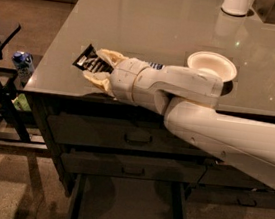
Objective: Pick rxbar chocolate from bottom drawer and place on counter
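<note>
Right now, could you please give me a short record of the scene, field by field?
counter: glossy grey
rxbar chocolate: black wrapper, held over the counter's front left corner; contact with it unclear
gripper: at that corner, shut on the rxbar chocolate
white bowl: on the counter, behind the arm
blue-wrapped bar: on the counter, mostly hidden by the arm
</note>
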Available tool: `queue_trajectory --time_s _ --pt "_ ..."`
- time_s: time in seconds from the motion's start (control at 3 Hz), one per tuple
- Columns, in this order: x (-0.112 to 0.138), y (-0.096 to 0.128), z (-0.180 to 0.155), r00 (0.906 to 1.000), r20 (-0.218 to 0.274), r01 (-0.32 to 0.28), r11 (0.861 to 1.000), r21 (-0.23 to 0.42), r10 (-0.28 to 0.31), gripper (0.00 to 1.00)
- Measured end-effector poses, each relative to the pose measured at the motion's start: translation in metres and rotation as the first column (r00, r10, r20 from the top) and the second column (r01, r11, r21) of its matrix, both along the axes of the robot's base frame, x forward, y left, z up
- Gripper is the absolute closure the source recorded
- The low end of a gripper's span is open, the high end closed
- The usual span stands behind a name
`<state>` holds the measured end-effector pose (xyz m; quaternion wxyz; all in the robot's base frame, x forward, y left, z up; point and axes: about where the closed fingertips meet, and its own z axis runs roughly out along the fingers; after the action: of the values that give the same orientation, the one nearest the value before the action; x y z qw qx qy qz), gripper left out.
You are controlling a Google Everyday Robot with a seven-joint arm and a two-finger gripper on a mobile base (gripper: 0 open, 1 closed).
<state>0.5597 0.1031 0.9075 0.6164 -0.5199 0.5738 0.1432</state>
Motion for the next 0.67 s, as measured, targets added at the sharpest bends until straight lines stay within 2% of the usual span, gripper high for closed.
queue_trajectory --time_s 0.67 --pt "0.0049 0.0024 0.0046 0.9999 0.0 -0.016 1.0 -0.017 0.016 1.0"
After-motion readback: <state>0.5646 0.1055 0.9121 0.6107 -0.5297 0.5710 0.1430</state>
